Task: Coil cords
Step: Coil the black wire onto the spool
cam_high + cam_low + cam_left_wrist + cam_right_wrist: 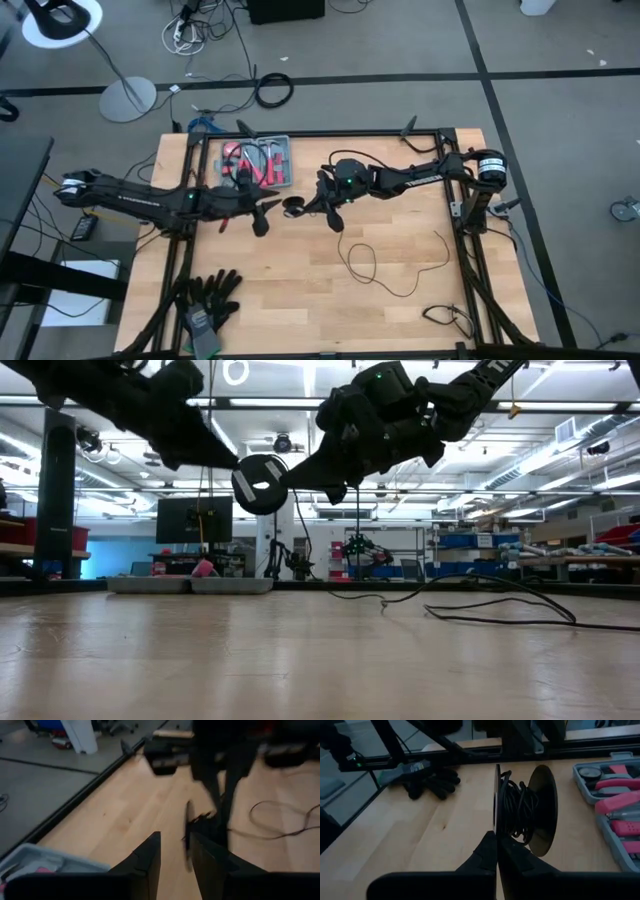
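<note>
right tool: pinched on the spool's flange
left tool: narrow gap, empty
tip: feed the loose cord on evenly, no kinks

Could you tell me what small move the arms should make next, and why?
Probably another winding turn: the right gripper is shut on the spool rim, some cord is already wound, yet loose loops lie on the table. The left gripper waits beside it.

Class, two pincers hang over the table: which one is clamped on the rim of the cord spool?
The right pincer: it is shut on one disc of the spool, which has black cord wound on it. The left pincer holds nothing, its fingers apart.
</note>
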